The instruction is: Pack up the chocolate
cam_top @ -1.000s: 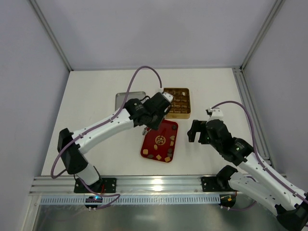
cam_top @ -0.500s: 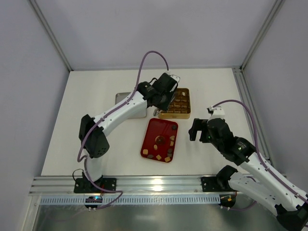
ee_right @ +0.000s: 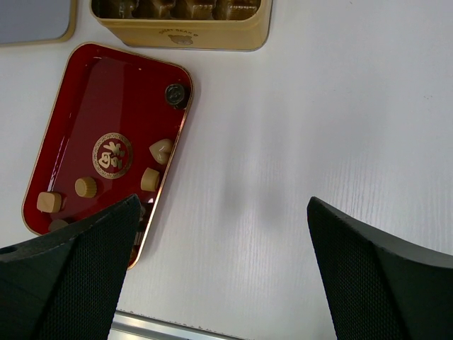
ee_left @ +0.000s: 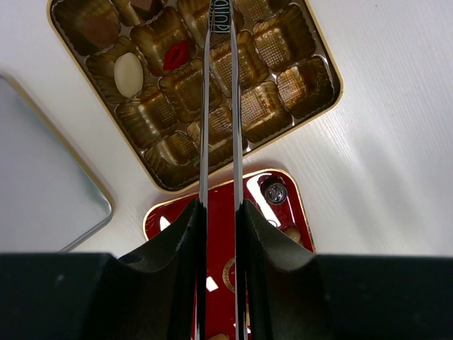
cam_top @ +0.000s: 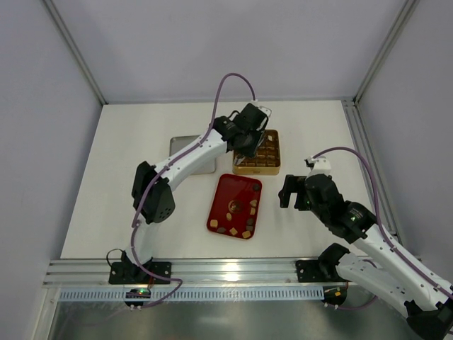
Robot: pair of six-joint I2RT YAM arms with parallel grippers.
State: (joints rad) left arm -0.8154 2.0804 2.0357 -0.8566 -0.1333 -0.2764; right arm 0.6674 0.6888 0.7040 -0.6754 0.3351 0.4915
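A: State of the left claw [ee_left: 220, 8]?
B: Its long thin fingers are nearly closed, with only a narrow gap. A small dark chocolate piece [ee_left: 221, 20] with pale markings sits pinched at the tips.
A: What lies under it?
B: A square gold tin with gridded compartments [ee_left: 301, 81], directly below the tips. The compartments right of the claw are bare. To its left are a red lip-shaped piece [ee_left: 177, 54], a cream oval piece [ee_left: 129, 74] and a brown square piece [ee_left: 95, 30].
A: Rest of the chocolate?
B: In the red rectangular tray [ee_right: 85, 106] on the white desk [ee_right: 318, 106], back toward the left claw's wrist. The tray lies ahead and to the left of the right claw [ee_right: 223, 202]. It holds a dark round piece [ee_right: 175, 93] at the far corner, a cream heart [ee_right: 161, 149], a tan square [ee_right: 148, 178] and a tan round [ee_right: 85, 186].
A: And the right claw?
B: Fingers spread fully apart, nothing between them, above the desk just beside the tray.
A: Other items?
B: A flat grey metal lid [ee_left: 42, 184], left of the left claw, beside the tin.
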